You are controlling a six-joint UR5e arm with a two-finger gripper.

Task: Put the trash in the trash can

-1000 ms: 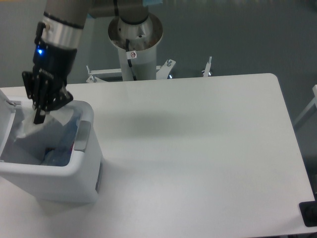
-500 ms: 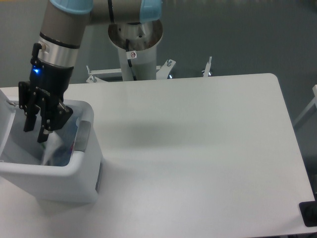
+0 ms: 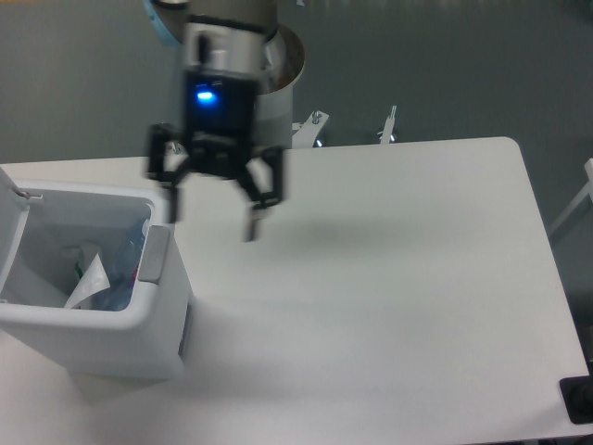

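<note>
The white trash can (image 3: 130, 341) stands at the table's left front, its lid (image 3: 13, 218) hinged back on the left. Inside it lie the trash pieces: the bluish clear bottle (image 3: 130, 250) leaning along the right wall and the crumpled white plastic bag (image 3: 85, 278) beside it. My gripper (image 3: 213, 215) hangs above the table just right of the can, blurred by motion, open wide with nothing between its fingers.
The white table (image 3: 389, 297) stretches to the right of the can. The arm's grey mounting post (image 3: 278, 102) stands behind the table's back edge. A dark object (image 3: 579, 399) sits at the front right corner.
The gripper was down inside the can with the bag, then opened and let it go. It has risen out and swung right, above the table; the bag has settled in the can.
</note>
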